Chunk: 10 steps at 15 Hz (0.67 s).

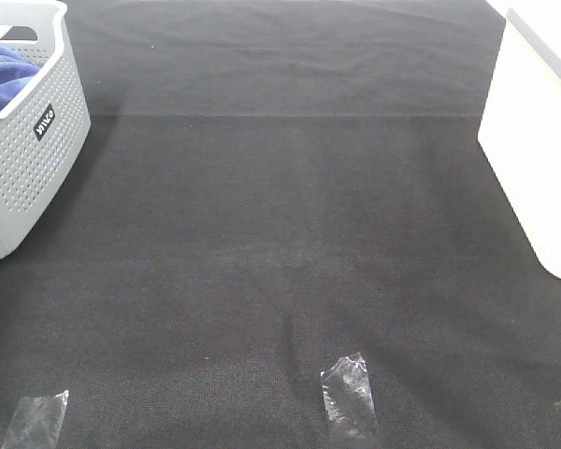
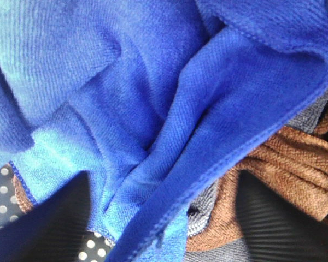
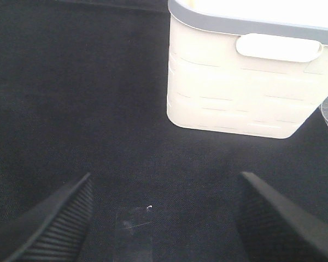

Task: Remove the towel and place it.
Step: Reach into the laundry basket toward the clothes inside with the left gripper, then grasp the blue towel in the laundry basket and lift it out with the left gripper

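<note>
Left wrist view: the towel (image 2: pixel 126 98) fills nearly everything in front of my left claw (image 2: pixel 164 176), bunched into soft folds on top of a brown cloth (image 2: pixel 284 158), a grey cloth (image 2: pixel 199 218) and a dotted cloth (image 2: pixel 0 196), all inside the grey basket (image 1: pixel 37 159). The towel is right at this claw, touching or all but touching it, and one raised fold with a stitched edge passes between my two fingers. That fold's long line crosses the line on which the fingers close, so I judge that closing here should pinch blue cloth rather than the brown one beside it. The fingers stand apart on either side of the fold, and I see no squeeze on it yet. My right claw (image 3: pixel 165 176) is spread wide and holds nothing. It hangs over the black mat (image 1: pixel 280 234) well apart from the basket, facing the white bin (image 1: pixel 533 159) that stands across the mat from the basket. So the left arm is plainly the nearer one and the lift is its job. The high camera shows only a blue heap at the basket's rim, with neither arm in sight. My one worry is that a lower cloth comes up with the fold.
</note>
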### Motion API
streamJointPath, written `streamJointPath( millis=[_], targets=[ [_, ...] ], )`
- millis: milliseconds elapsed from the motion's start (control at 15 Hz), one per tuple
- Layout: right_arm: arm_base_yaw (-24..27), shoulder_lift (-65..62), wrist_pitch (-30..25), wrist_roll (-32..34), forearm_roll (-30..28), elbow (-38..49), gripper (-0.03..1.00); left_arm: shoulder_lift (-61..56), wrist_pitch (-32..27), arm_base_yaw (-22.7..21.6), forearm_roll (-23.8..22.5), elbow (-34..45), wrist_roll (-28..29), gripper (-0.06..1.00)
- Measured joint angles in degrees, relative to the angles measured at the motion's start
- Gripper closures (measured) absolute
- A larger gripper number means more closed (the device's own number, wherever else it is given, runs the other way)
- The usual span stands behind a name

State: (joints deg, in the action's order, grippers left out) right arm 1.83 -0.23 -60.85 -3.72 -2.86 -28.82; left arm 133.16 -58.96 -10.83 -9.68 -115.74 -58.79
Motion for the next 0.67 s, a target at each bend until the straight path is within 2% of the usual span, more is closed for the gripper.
streamJointPath(
  millis=[533,667],
  targets=[
    [0.0,0.0,0.0,0.0,0.0,0.0,0.24,0.0,-2.2,0.0,0.3,0.0,2.1,0.33],
    [0.0,0.0,0.0,0.0,0.0,0.0,0.24,0.0,-2.3,0.0,-1.3,0.0,2.8,0.33]
  ],
)
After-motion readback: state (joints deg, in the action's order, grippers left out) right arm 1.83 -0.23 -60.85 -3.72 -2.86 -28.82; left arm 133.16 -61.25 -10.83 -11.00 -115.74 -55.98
